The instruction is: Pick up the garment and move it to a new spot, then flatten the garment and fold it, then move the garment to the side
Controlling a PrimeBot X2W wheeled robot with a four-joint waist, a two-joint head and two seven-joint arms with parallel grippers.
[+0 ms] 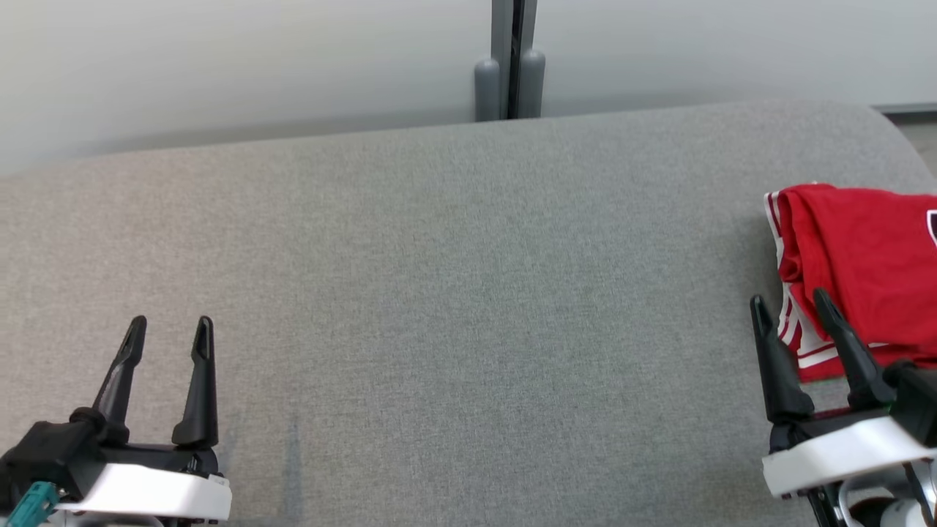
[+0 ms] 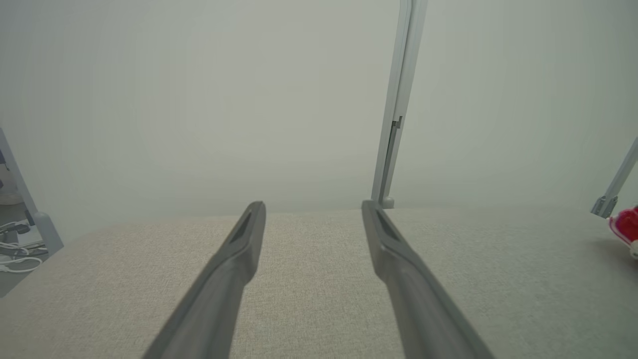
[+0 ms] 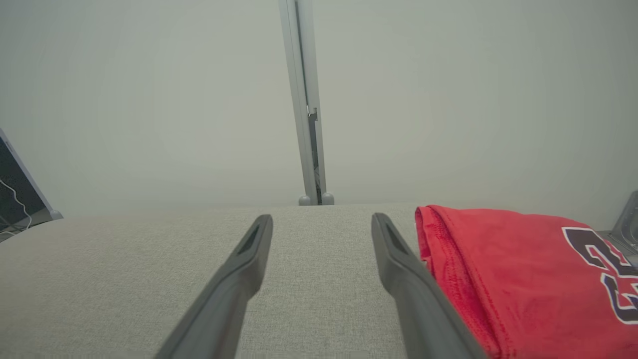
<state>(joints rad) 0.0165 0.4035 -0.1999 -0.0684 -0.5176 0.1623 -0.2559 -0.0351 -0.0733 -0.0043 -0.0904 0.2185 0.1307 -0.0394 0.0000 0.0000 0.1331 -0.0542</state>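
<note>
Lying folded at the right edge of the grey surface (image 1: 439, 293), the red garment (image 1: 856, 256) suits either a finished task or a pickup pending; left tool (image 1: 171, 323) and right tool (image 1: 789, 300) gape empty.

A grey fabric-covered table (image 1: 454, 278) spreads wide. At its far edge, toward twelve o'clock, a grey upright post (image 1: 510, 66) joins two pale wall panels (image 1: 219, 58). Past the table's corner, at nine o'clock in the left wrist view, white cables (image 2: 15, 254) lie loose.

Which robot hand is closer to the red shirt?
The right gripper: the red shirt lies just beside its fingers, while the left gripper is far across the grey surface.
</note>
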